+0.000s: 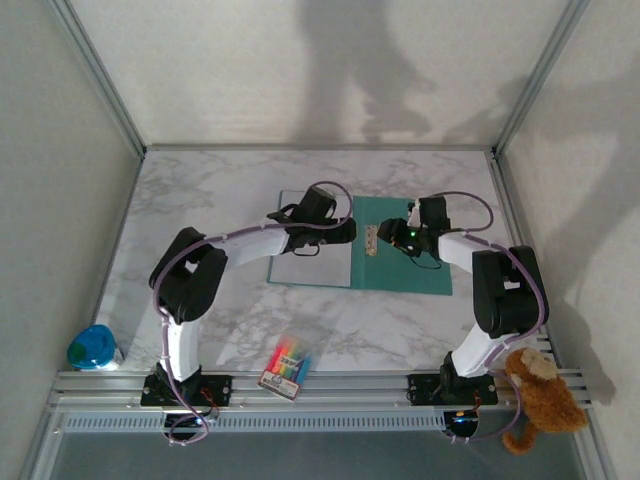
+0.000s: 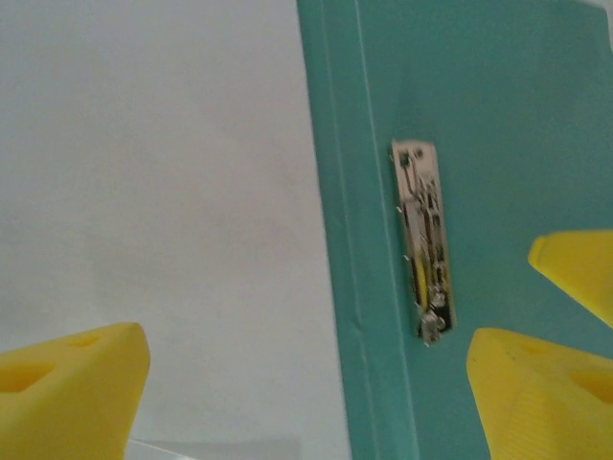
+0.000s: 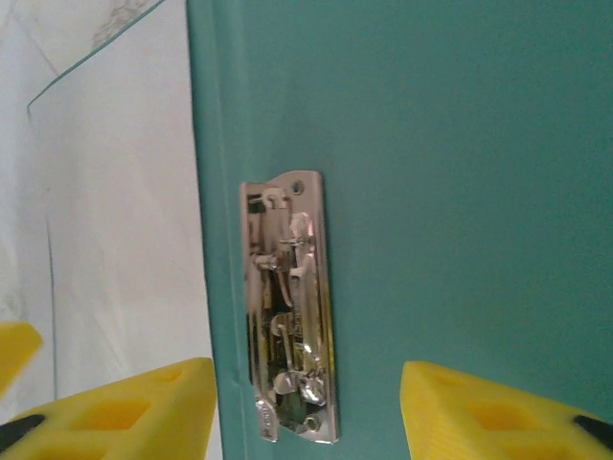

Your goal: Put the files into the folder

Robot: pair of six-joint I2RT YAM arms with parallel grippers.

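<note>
One teal folder (image 1: 420, 275) lying open mid-table, white files (image 1: 300, 268) flat on its left cover, beside the spine's metal clip (image 3: 290, 307). Left gripper (image 2: 306, 345) low over the spine, spread wide, holding nothing. Right gripper (image 3: 306, 383) roughly half open, straddling the clip, gripping nothing.

One folder (image 1: 398, 276), one pen packet (image 1: 288, 365), perhaps one file (image 1: 308, 268)

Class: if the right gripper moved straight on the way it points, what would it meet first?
Probably the metal clip on the teal folder, framed between the fingers of the right gripper; depth is unclear.
</note>
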